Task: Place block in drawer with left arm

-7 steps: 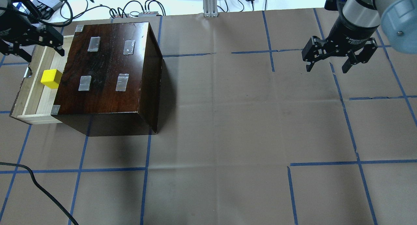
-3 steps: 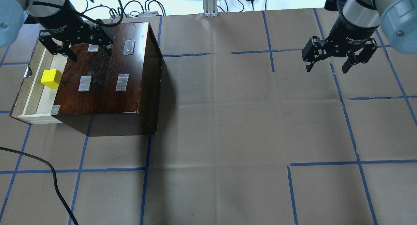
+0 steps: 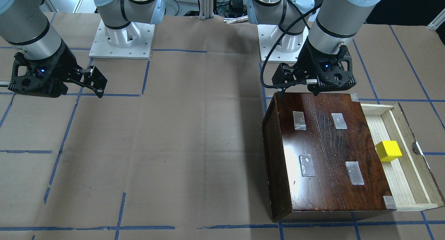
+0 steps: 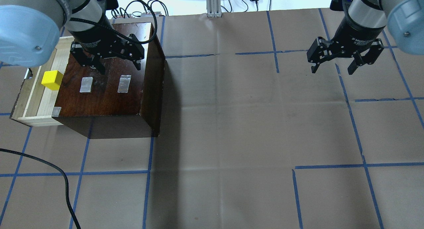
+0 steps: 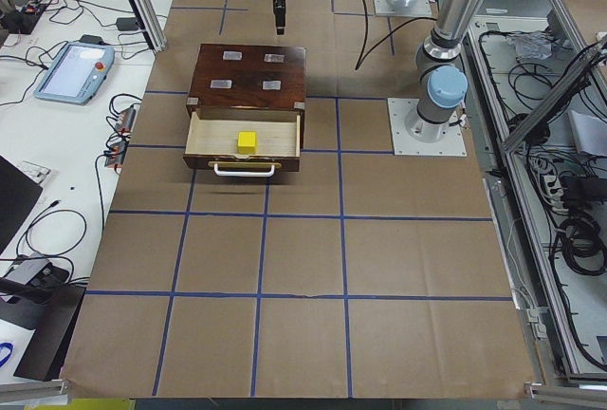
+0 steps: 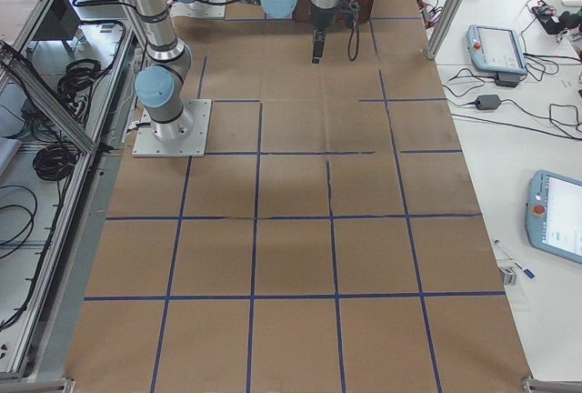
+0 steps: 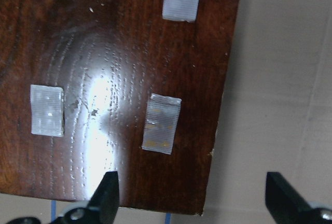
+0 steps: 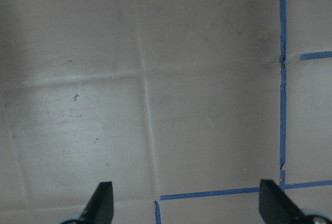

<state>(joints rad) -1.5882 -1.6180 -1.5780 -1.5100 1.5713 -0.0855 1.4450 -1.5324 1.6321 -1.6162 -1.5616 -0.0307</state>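
Note:
The yellow block lies in the open pale-wood drawer, pulled out of the dark-brown wooden box. It also shows in the front view and the left side view. My left gripper is open and empty above the box top, to the right of the block and apart from it. Its fingertips frame the glossy top with tape patches. My right gripper is open and empty above bare paper at the far right.
Brown paper with blue tape lines covers the table. A black cable hangs in the air at the front left. Cables and boxes sit past the table's far edge. Both arm bases stand at the robot's side.
My left gripper has swung from beyond the drawer's far end rightward and toward the robot, over the box top. The block, drawer and right gripper have not moved.

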